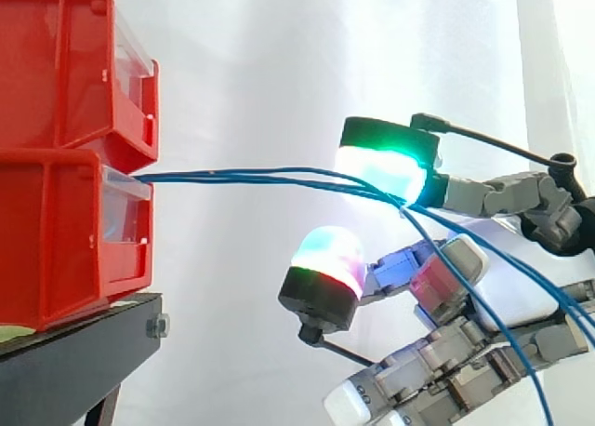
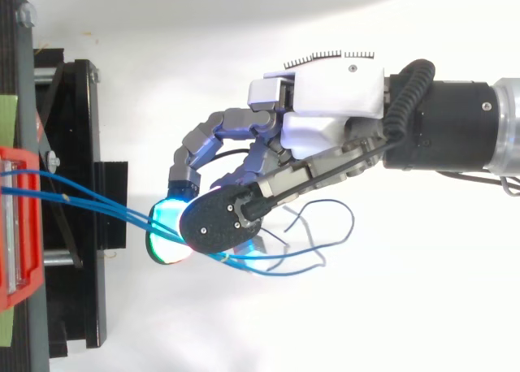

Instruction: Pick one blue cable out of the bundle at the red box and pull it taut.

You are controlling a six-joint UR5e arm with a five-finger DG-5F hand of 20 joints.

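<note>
Several thin blue cables (image 1: 251, 176) leave the gap between the two stacked red bins (image 1: 65, 156) and run level to the right. My hand (image 2: 325, 120) reaches in from the right. The cables pass just under its upper pad (image 1: 386, 170), glowing green and cyan, and touch it. The lower pad (image 1: 327, 259), glowing pink and white, sits apart below them with a clear gap. Past the upper pad the cables (image 2: 313, 254) drop away in slack loops. From above, the upper pad's black back (image 2: 215, 222) covers where the cables cross.
The red bins sit on a black stand (image 1: 79, 352) at the left, whose frame (image 2: 77, 201) shows from above. A white curtain hangs behind, and a white surface lies below the hand.
</note>
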